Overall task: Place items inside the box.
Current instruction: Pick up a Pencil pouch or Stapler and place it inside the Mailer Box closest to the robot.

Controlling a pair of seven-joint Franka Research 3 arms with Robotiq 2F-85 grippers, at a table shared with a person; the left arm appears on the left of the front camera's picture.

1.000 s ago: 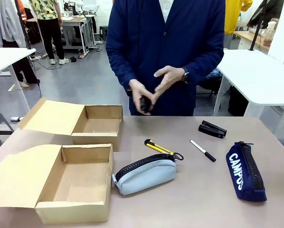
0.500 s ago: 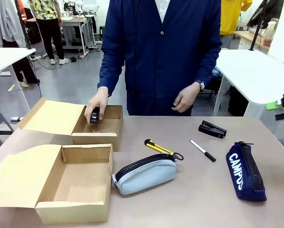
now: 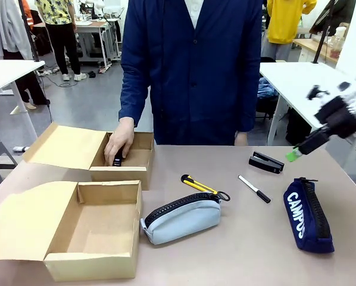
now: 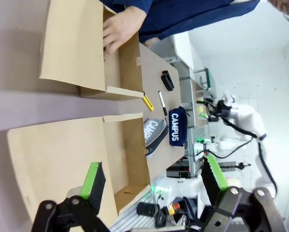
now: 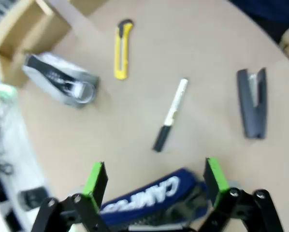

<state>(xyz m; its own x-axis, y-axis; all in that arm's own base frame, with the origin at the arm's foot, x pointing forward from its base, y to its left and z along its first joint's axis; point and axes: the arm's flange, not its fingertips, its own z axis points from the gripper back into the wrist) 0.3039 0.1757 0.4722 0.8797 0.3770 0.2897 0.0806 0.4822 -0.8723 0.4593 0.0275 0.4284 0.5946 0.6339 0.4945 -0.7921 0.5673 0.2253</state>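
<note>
Navy fabric, the pouch (image 3: 308, 215) lay on the counter (image 3: 237, 250) well apart from the box (image 3: 91, 266), probably light and squashy, best pinched across its narrow middle by the right hand (image 5: 156, 175), poised above it wide open and empty; the left hand (image 4: 152, 174) gaped empty too.

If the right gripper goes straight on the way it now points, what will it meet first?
Probably the marker or the bare table by its black end, which lies ahead of the open right gripper; depth is unclear.

Front across table (image 3: 249, 253), wrists above (shared CAMPUS pouch (image 3: 308, 215))
</note>
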